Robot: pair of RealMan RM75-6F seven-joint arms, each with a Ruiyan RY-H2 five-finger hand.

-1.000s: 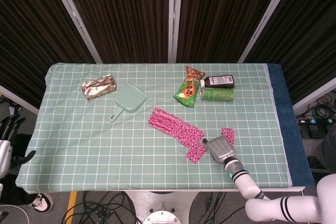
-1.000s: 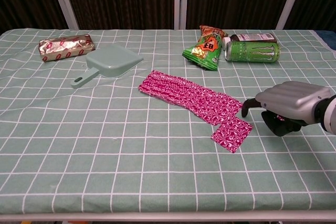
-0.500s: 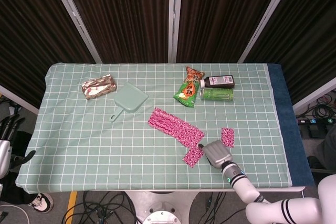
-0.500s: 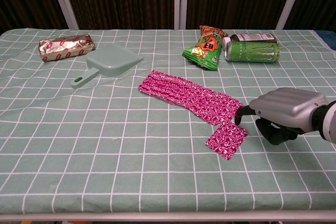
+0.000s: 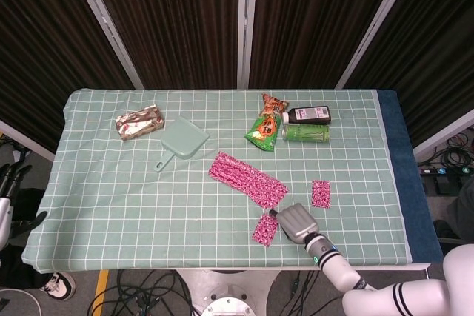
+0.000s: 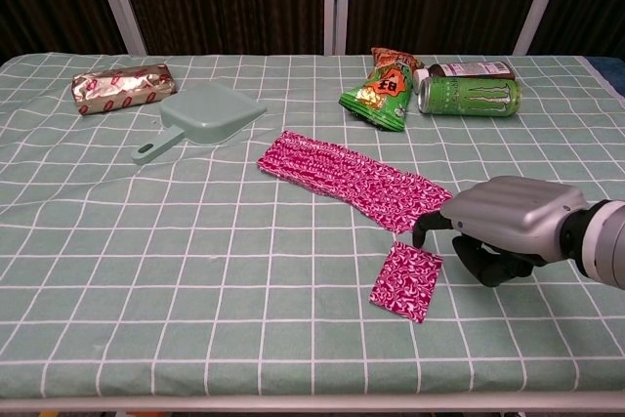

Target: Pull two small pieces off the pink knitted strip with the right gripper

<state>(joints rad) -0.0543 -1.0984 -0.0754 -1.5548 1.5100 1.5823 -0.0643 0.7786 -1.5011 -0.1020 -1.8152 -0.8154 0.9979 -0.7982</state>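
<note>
Pink small piece (image 6: 406, 282) lies beside the right hand (image 6: 500, 230), whose curled fingers hide any grip.

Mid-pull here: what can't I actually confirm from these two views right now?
- Right robot hand and small pink piece: its fingers curl underneath, hiding any contact, in both views.
- Second pink piece: absent from the chest view, probably behind the hand.
- Left robot hand: cut by the head view's left edge.

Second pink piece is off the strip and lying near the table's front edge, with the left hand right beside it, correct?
Not the left hand: it is the right hand beside the detached piece, as the head view shows. That piece does lie apart from the pink strip, near the front edge.
</note>
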